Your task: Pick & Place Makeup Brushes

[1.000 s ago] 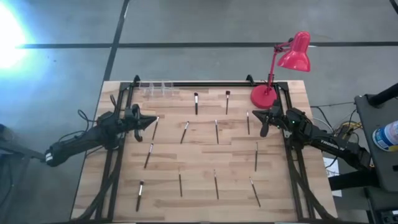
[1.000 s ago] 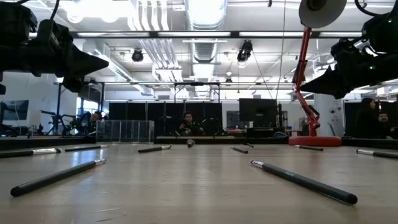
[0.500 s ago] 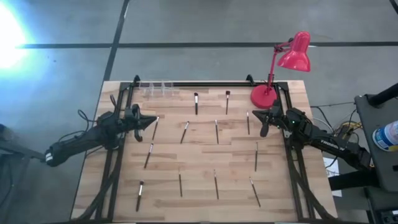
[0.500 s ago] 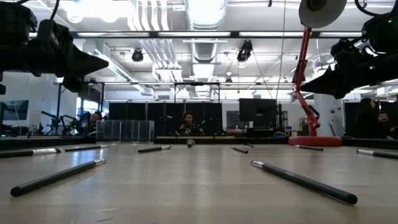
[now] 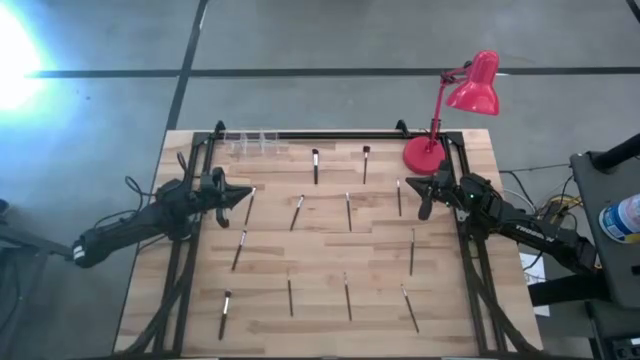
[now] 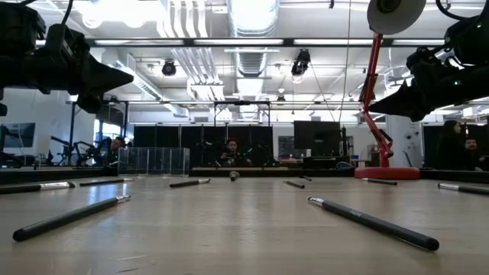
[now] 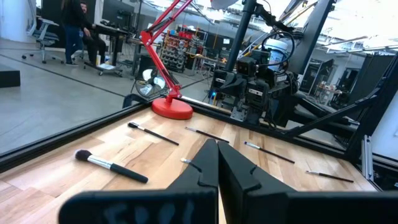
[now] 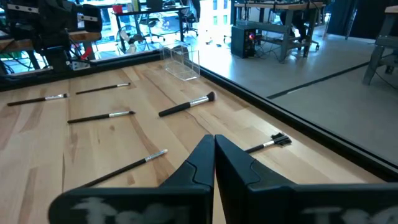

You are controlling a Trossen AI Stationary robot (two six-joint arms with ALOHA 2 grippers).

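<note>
So, the makeup brushes (image 5: 300, 211) lie scattered flat across the wooden counter (image 5: 330, 255), about a dozen, none lifted yet, most with the long axis running roughly front to back on the counter. Your left gripper (image 5: 240, 196) hovers above the counter at its left edge, jaws together with nothing between them, as the left wrist view shows the two fingers pressed tip to tip. One brush (image 5: 249, 203) lies just ahead of those jaws, almost under the tips, slightly tilted, so its axis runs across the gripper's reach direction. Your right gripper (image 5: 424, 196) hovers at the right edge, jaws together too, empty. Nearest to it is a brush (image 5: 399, 197) just beyond its tips, lengthwise front to back, again crosswise to the arm's reach. A clear acrylic holder (image 5: 252, 143) stands at the far left corner, nearer your left arm, likely the drop spot. A red desk lamp (image 5: 452, 110) stands behind the right gripper. My guess: either arm can start; both need the jaws parted first, then a short descent forward.
</note>
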